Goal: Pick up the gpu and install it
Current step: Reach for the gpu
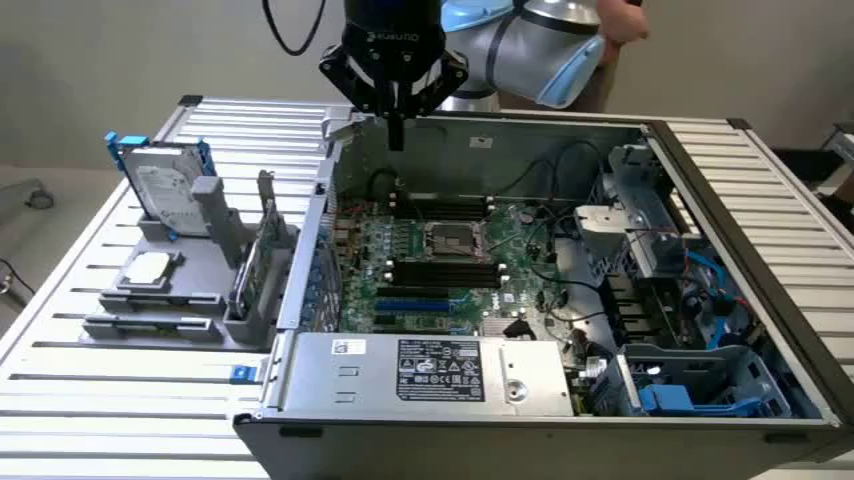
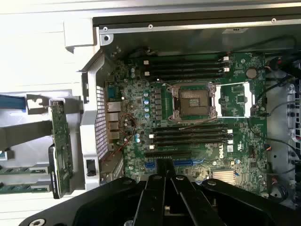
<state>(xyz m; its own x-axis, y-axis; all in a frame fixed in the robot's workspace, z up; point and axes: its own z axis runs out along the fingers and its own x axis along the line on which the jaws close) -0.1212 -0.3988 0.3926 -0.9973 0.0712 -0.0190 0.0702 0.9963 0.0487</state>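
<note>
The gpu [image 1: 254,270] stands on edge in a grey holder [image 1: 160,325] outside the open computer case, at the exterior view's left; its silver bracket points up. In the wrist view the gpu [image 2: 61,141] shows its green board beside the case's perforated rear wall. My gripper [image 1: 395,140] hangs above the far end of the case, over the motherboard [image 1: 427,260], fingers shut with nothing between them. In the wrist view the shut gripper [image 2: 164,172] sits over the motherboard [image 2: 188,117], near the black and blue expansion slots [image 2: 167,154].
A silver hard drive [image 1: 167,185] in a blue frame and a processor chip [image 1: 150,265] share the holder. The case holds a power supply [image 1: 427,370], cables and drive cages [image 1: 667,300]. A person's hand [image 1: 625,20] shows behind the arm. The slatted table [image 1: 80,400] surrounds everything.
</note>
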